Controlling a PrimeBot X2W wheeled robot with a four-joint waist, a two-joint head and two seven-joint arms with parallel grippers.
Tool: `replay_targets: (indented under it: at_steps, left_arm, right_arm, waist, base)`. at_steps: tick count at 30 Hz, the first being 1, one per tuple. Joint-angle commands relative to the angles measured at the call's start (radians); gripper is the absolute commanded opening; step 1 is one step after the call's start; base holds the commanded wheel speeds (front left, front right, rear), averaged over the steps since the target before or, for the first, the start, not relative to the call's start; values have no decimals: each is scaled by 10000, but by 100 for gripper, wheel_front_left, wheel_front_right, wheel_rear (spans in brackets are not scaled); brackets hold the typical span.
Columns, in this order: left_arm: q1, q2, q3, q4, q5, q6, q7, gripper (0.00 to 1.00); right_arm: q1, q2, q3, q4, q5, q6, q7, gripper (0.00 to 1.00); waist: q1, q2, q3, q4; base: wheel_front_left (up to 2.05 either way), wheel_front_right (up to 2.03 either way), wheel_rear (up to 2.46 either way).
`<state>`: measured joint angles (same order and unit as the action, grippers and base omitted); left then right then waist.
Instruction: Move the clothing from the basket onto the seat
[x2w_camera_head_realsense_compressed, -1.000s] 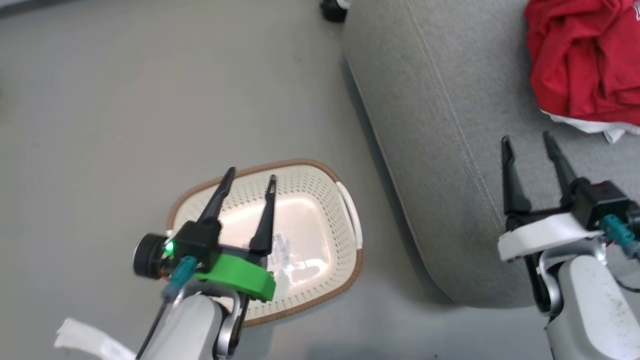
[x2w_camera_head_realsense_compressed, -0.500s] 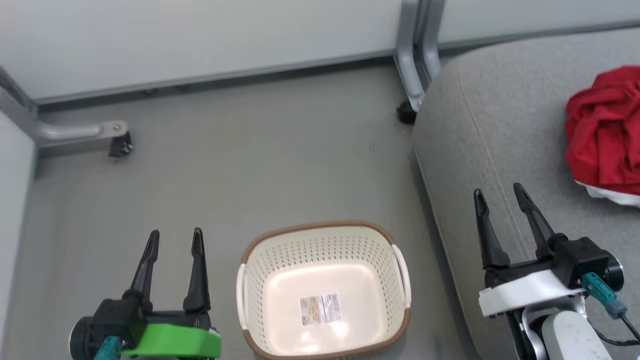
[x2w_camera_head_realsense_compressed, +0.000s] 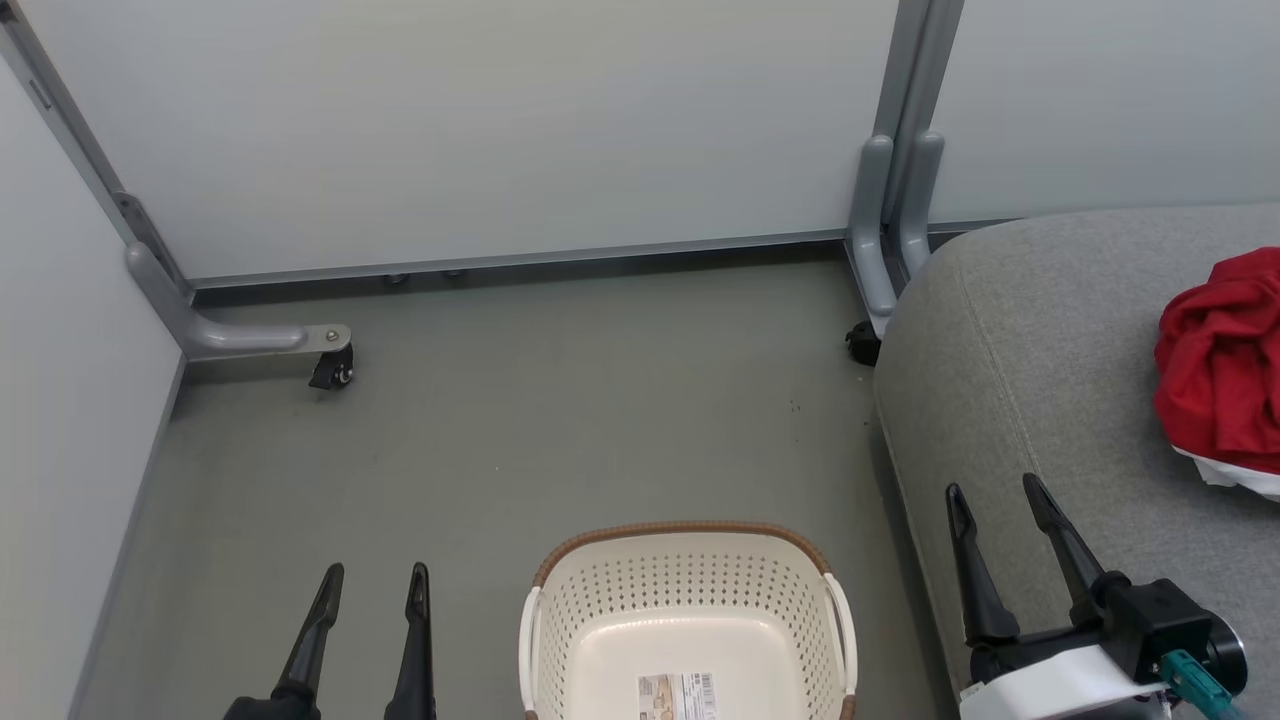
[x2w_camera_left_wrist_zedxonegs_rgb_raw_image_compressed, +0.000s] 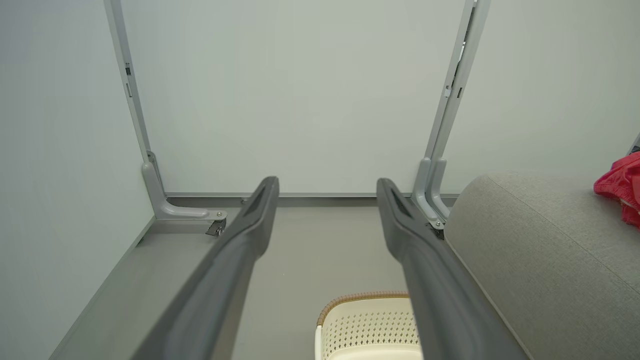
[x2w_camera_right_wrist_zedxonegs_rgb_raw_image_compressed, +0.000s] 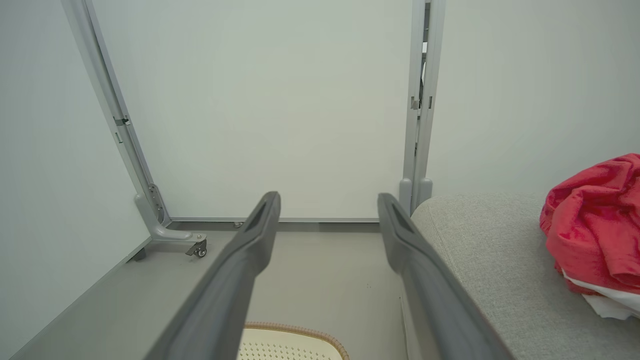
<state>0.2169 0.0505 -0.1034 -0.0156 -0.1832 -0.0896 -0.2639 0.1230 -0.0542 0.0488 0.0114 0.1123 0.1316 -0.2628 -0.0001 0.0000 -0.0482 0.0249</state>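
Head view shows the clothing (x2w_camera_head_realsense_compressed: 1220, 370) heaped at right on the seat (x2w_camera_head_realsense_compressed: 1040, 380), likely soft and light, best pinched at a raised fold; left gripper (x2w_camera_head_realsense_compressed: 378, 575) and right gripper (x2w_camera_head_realsense_compressed: 993, 490) gape wide, empty.

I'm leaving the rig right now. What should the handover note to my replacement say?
Left pincer: open, empty, above the floor beside the basket.
Right pincer: open, empty, over the edge of the seat.
Clothing: red heap lying on the seat.
Done: basket's visible inside holds only a sticker.
To do: probably nothing; check the basket's near end, cut off in the head view.
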Motion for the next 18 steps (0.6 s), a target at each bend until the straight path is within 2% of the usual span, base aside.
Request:
replay_targets:
  at_steps: [1,13,14,18]
  left_arm:
    - [135,5,-20,30,58,-56,-3,100]
    - [6,4,-22,123,119,71,-5,100]
    - [29,-2,-23,136,90,69,-2,0]
    - [39,-5,-37,428,-61,64,13,0]
  right_arm:
    - [160,-11,-32,-41,-24,-18,-30,100]
    - [277,29,23,97,-6,-18,-30,100]
    - [185,35,14,81,2,0,0,0]
    - [221,69,28,362,151,0,25,0]
  waist:
    - [1,0,-128,42]
    - [1,0,-251,-52]
    - [1,0,-252,-53]
    - [1,0,-247,-56]
  base:
    - [0,0,0]
    - [0,0,0]
    - [0,0,0]
    - [0,0,0]
